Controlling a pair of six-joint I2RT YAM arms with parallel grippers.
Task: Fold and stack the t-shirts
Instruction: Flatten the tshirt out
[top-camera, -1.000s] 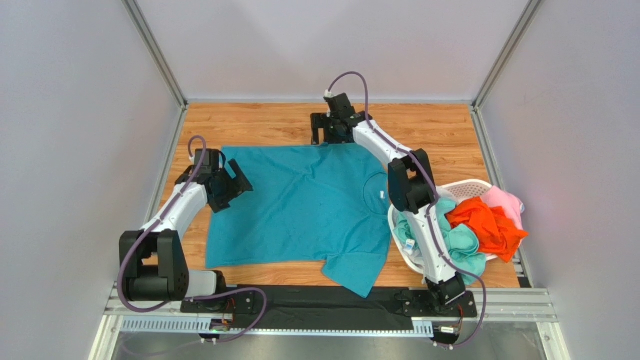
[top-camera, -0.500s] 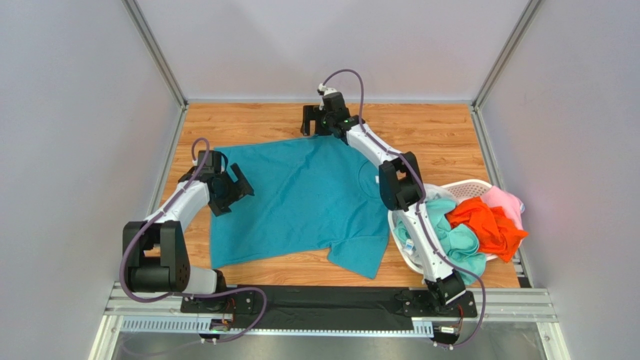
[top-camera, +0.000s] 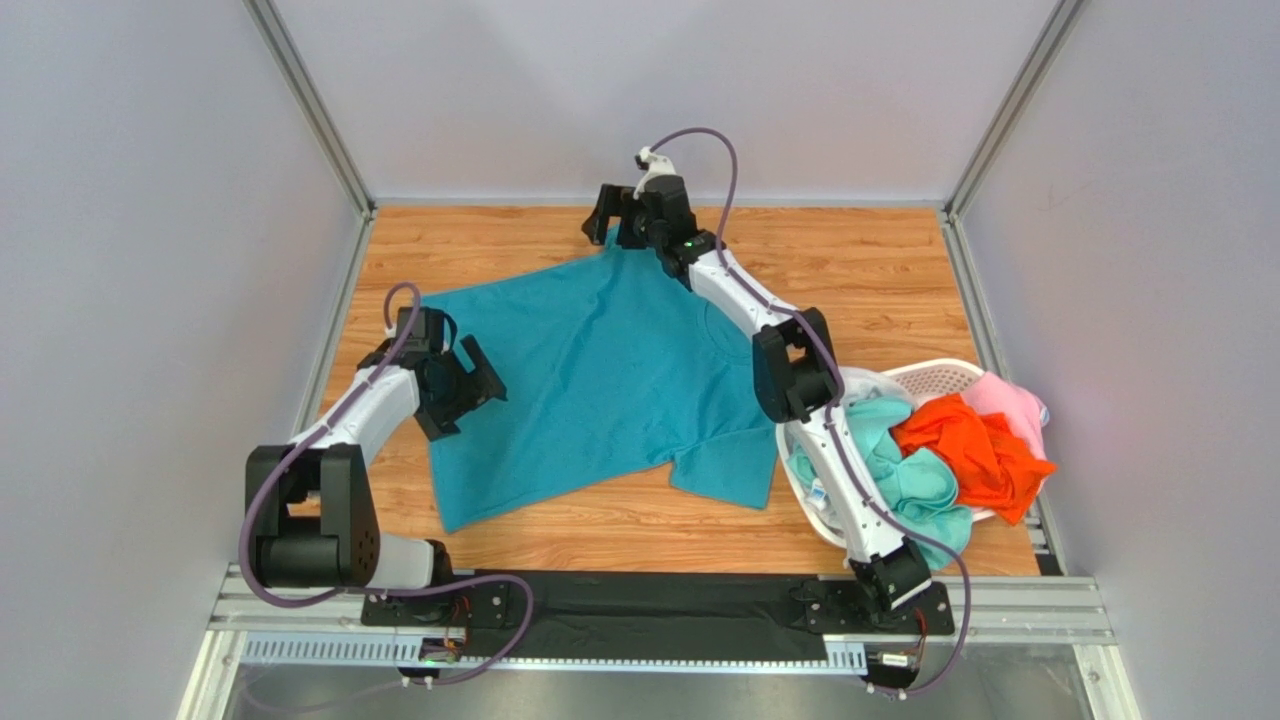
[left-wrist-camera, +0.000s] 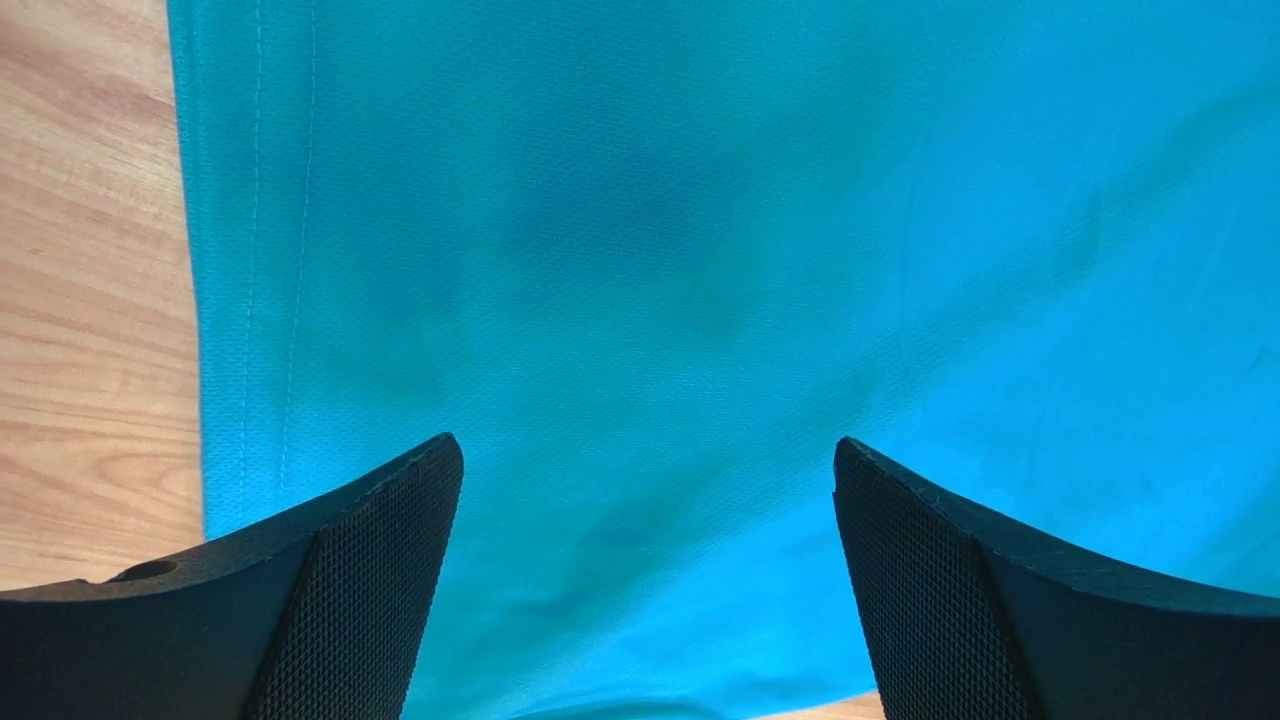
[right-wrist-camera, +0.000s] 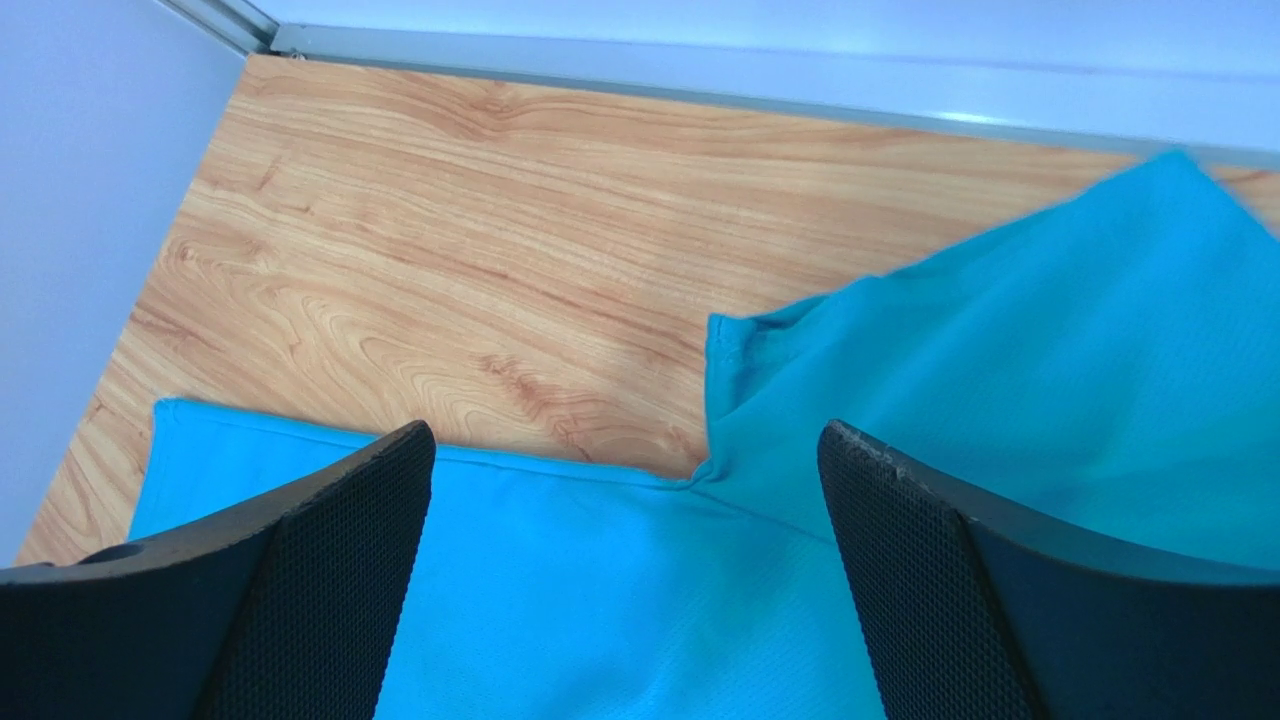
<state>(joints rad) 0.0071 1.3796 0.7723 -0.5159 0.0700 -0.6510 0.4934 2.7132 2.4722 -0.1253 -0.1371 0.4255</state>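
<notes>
Left tool (left-wrist-camera: 646, 458) and right tool (right-wrist-camera: 624, 432) gape above the teal t-shirt (top-camera: 601, 375); basket (top-camera: 941, 368) holds mint, orange, pink shirts (top-camera: 977, 446).

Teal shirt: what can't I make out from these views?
- Top view: the right arm covers the collar of the teal shirt and part of the basket.
- Right wrist view: whether the open right gripper touches the cloth is unclear.
- Left wrist view: the frame crops most of the shirt.

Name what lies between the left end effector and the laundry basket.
The teal shirt, spread out, then the right arm elbow just before the basket; the top view shows it.
</notes>
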